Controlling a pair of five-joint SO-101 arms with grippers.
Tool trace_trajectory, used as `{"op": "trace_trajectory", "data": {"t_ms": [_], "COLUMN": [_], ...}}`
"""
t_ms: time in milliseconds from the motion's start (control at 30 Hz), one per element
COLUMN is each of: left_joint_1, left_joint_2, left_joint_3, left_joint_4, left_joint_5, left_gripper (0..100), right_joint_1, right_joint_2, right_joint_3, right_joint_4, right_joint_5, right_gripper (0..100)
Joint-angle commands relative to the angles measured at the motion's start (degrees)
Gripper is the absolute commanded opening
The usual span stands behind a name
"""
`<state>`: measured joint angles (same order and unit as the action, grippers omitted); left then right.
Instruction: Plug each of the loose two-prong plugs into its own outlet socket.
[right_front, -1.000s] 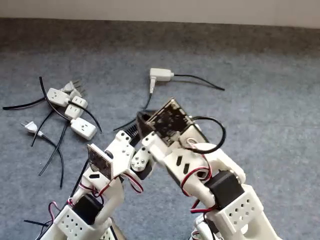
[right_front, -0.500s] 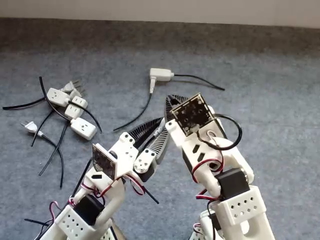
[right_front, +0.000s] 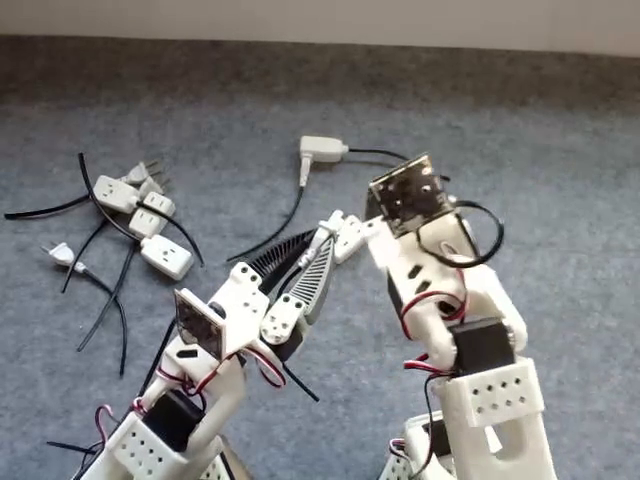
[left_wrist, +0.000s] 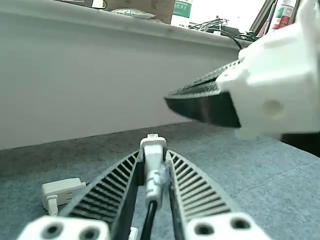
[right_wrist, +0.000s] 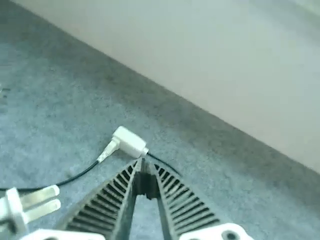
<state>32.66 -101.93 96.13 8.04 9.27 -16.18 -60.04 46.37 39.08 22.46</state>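
My left arm (right_front: 195, 385) comes up from the near left edge of the grey carpet (right_front: 560, 130) and leans forward and to the right. The left gripper (right_front: 322, 245) is raised off the floor near the middle of the scene. Its black ribbed fingers (left_wrist: 112, 187) are clamped on a white two-prong plug (left_wrist: 151, 160), and the plug's black cord runs back between them.

My right arm (right_front: 475, 345) stands taller on the near right and bends forward. Its wrist camera board (right_front: 408, 193) is tilted up, just right of the held plug. The right gripper (right_wrist: 144, 167) points toward the far side with its fingers drawn together and the tips meeting. I see a dark patch between them but cannot say what it is. From that wrist, the held plug's prongs (right_wrist: 30, 202) sit just beside the gripper.

A white connector (right_front: 322, 150) with black cords lies on the carpet beyond both grippers. A cluster of sockets and plugs (right_front: 148, 215) lies at far left, with a small loose plug (right_front: 62, 253) beside it. A pale wall (right_front: 320, 18) borders the far edge.
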Motion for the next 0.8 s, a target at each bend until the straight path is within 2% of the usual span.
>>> {"op": "trace_trajectory", "data": {"t_ms": [0, 200, 467, 567, 767], "left_joint_1": [-1.01, -0.92, -3.38, -6.11, -6.64], "left_joint_2": [-0.13, -0.13, 4.53, 12.97, 36.97], "left_joint_3": [1.01, 0.48, -4.35, -9.36, -24.66], "left_joint_4": [0.79, 3.25, 4.66, 3.69, 4.48], "left_joint_5": [0.44, 0.44, 0.26, 0.35, 0.44], "left_gripper": [1, 1, 1, 1, 1], "right_joint_1": [5.85, 17.10, 29.05, 32.84, 37.32], "right_joint_2": [-0.22, -0.22, -0.75, -0.75, -0.75], "right_joint_3": [-13.93, -17.89, -3.82, 1.80, 11.91], "right_joint_4": [7.08, 20.53, 29.85, 29.41, 24.13], "right_joint_5": [0.26, 0.18, -0.35, -7.38, -19.25], "right_gripper": [0.7, 0.7, 0.7, 0.7, 0.7]}}
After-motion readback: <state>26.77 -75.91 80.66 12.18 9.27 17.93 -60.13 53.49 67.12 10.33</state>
